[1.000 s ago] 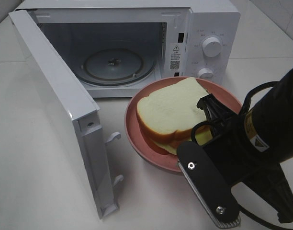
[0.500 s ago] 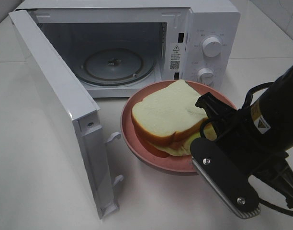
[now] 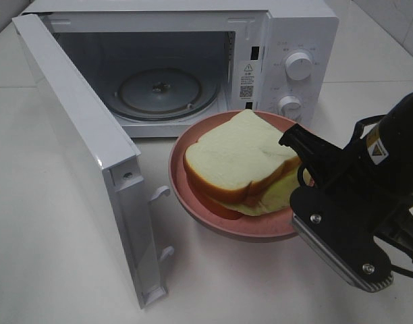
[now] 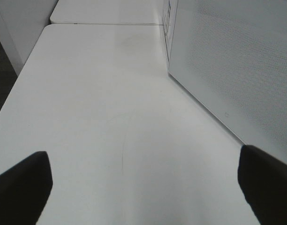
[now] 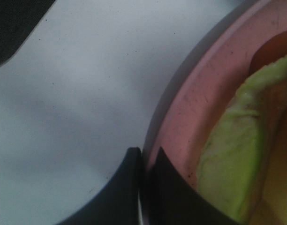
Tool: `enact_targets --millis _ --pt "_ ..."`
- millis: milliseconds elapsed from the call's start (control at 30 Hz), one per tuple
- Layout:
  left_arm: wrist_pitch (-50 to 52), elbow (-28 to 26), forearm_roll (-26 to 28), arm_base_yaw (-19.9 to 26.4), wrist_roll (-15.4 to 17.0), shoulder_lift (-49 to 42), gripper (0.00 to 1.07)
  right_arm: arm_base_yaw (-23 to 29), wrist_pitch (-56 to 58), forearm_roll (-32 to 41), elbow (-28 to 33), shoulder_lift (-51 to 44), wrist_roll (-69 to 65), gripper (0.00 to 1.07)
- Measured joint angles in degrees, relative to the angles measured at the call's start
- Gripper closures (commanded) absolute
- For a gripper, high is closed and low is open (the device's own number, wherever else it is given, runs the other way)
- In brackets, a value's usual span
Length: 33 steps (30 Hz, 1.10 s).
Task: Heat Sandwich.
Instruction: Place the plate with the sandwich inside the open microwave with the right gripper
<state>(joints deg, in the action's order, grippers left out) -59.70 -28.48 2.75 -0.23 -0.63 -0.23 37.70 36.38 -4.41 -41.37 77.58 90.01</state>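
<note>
The sandwich (image 3: 237, 158), white bread slices with a yellowish-green filling, lies on a round pink plate (image 3: 193, 202) just in front of the open microwave (image 3: 287, 40). My right gripper (image 3: 294, 143) is shut on the plate's right rim. The right wrist view shows its tips (image 5: 144, 161) pinching the pink rim (image 5: 195, 103), with the filling (image 5: 232, 154) beside them. My left gripper (image 4: 143, 187) shows only in the left wrist view, its fingers (image 4: 21, 187) wide apart, open and empty above bare table.
The microwave door (image 3: 78, 135) swings out to the left, its edge near the plate. A glass turntable (image 3: 159, 91) lies inside the cavity. Two white knobs (image 3: 299, 65) sit on the panel. The door's outer face (image 4: 237, 61) stands beside the left gripper.
The plate with the sandwich has stayed about where it was in front of the microwave. The right arm has swung rightward in view. The left gripper stays as it was.
</note>
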Motion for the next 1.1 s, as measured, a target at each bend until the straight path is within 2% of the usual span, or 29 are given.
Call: enact_targets --millis 367,733,1100 --pt "0.0 0.0 0.0 0.0 0.0 0.0 0.05 0.0 -1.1 0.2 -0.1 0.7 0.3 1.07" --pt "0.0 0.0 0.0 0.0 0.0 0.0 0.05 0.0 -1.8 3.3 -8.0 8.3 2.0 1.07" --pt "0.0 0.0 0.0 0.0 0.0 0.0 0.05 0.0 -2.2 4.4 -13.1 13.8 4.4 1.07"
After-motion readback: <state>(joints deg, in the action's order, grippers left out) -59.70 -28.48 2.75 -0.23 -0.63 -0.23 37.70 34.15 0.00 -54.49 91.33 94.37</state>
